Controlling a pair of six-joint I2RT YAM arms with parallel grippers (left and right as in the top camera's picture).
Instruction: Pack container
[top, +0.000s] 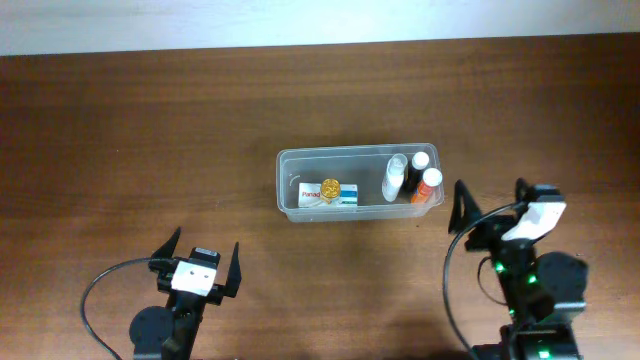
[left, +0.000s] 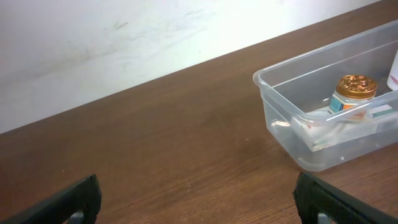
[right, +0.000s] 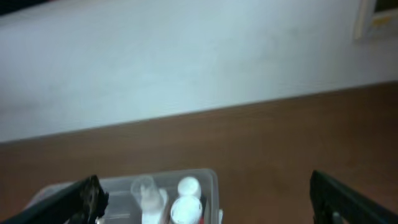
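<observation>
We count one container (top: 340, 151) on the desk (top: 150, 130). Inside the container we find five items: one small white box (top: 312, 195), one gold-lidded jar (top: 331, 187), one clear bottle (top: 393, 180), one dark white-capped bottle (top: 419, 165) and one orange white-capped bottle (top: 427, 187). Near the container we count two pincers, the left pincer (top: 205, 243) and the right pincer (top: 490, 195).

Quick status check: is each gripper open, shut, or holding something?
Left gripper: open, holding nothing.
Right gripper: open, holding nothing.

clear glossy plastic container (top: 290, 165) on matt brown wood-grain table (top: 150, 130).
</observation>
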